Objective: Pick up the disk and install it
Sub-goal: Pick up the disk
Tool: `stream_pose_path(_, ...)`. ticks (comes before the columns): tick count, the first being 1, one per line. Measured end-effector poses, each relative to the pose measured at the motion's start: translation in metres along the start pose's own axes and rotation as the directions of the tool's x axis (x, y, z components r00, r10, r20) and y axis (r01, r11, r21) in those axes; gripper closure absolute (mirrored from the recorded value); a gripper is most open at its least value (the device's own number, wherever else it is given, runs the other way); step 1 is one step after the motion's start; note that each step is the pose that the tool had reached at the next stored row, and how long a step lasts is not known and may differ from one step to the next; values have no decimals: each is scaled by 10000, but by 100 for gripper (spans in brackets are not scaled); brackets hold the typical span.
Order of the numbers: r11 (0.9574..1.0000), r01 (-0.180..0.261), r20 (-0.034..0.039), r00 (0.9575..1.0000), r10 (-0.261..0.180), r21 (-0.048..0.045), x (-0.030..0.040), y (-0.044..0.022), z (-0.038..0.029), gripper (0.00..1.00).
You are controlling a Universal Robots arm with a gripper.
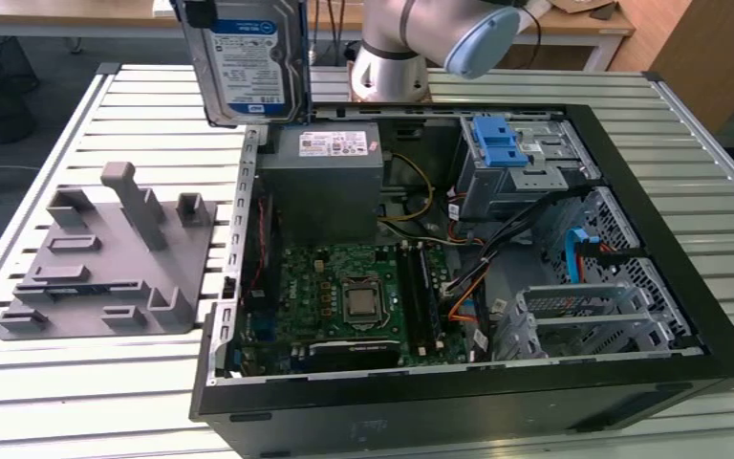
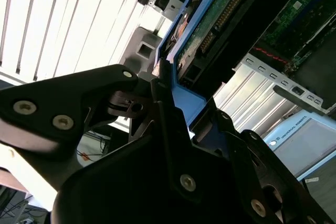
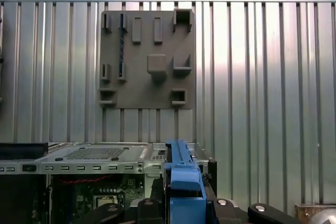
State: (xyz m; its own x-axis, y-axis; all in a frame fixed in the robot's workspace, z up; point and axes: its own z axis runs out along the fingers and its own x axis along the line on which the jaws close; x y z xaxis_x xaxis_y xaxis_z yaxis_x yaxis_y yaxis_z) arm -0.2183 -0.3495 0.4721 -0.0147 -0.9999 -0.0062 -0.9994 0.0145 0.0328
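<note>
In the exterior view's upper left, above the case [image 1: 469, 413], holding the disk [image 1: 246, 67] upright with pincer [image 2: 167, 90] clamped on its blue bracket [image 2: 185, 100]; judged stiff, weighty, shock-sensitive, best gripped by bracket edges.

You're working in a robotics lab: slatted metal bench [image 1: 87, 402], opened computer tower [image 1: 469, 406], robot arm [image 1: 399, 57], wooden desk [image 1: 591, 36] behind.

We see a disk [image 1: 242, 72] of dull silver metal with a glossy paper label [image 1: 249, 48] and a smooth blue plastic frame [image 3: 184, 192], a table [image 1: 87, 382] of bright ribbed metal slats, a tray [image 1: 99, 258] of matt grey plastic, and a computer case [image 1: 469, 411] of matt black metal
</note>
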Motion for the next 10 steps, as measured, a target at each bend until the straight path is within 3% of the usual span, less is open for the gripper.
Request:
stream_pose_path(5,10000,1,1,10000,-1,0,-1,-171,-3,64)
stream_pose_path(10,10000,-1,2,10000,1,2,89,-183,-2,64)
